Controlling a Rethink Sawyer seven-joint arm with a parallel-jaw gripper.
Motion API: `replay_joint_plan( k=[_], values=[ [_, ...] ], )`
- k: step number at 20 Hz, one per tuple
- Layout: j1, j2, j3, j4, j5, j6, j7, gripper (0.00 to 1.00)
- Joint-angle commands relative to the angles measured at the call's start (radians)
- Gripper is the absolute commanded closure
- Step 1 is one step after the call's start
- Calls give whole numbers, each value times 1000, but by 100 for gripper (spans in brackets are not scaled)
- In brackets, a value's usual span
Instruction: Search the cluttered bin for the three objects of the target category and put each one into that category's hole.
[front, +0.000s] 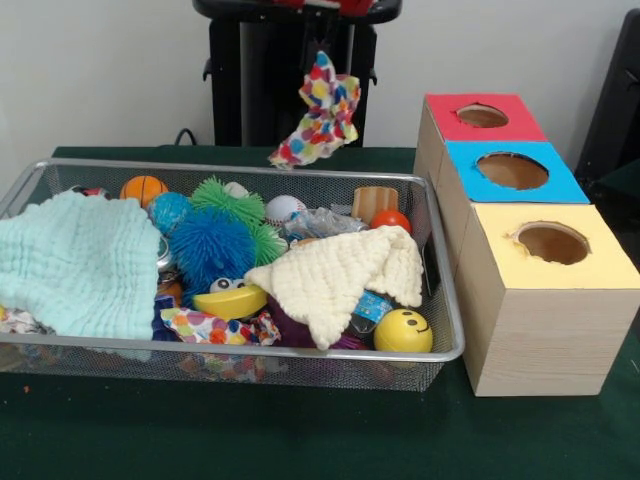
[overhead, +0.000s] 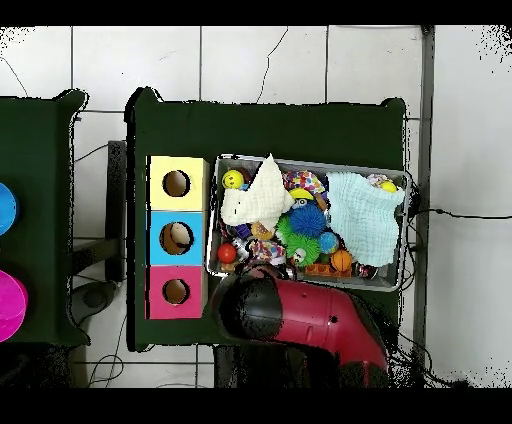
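Gripper (front: 322, 50): hangs above the far rim; clenched on a dotted fabric piece
Held dotted fabric piece (front: 318, 115): red, yellow, blue and white patches; dangles clear of the tray
Silver wire-mesh tray (front: 240, 349): heaped with toys; mint-green cloth (front: 75, 262) at one end; cream cloth (front: 335, 275) near the other
Second dotted fabric piece (front: 212, 327): at the near rim, half buried
Round hole in the yellow box top (front: 552, 242): beside the tray; nearest the camera in the front view
Red arm (overhead: 310, 318): overhangs the tray's edge in the overhead view

Multicoloured dotted fabric piece (front: 320, 112), mint cloth (front: 75, 262), cream cloth (front: 335, 275), yellow-topped box (front: 550, 270).
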Motion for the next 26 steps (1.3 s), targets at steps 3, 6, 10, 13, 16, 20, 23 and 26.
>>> replay_joint_plan(
  k=[3,6,10,13,16,20,23,26],
  values=[
    [58,-38,89,-104,86,175,135,100],
    [75,-29,101,-128,114,174,151,100],
    [115,14,102,-177,138,166,186,100],
    [145,48,95,-218,144,159,200,100],
    [180,84,87,-269,144,159,214,100],
    [223,129,70,-336,161,176,247,100],
    [254,166,56,-389,175,193,270,100],
    [295,206,33,-433,180,198,296,100]
  ],
)
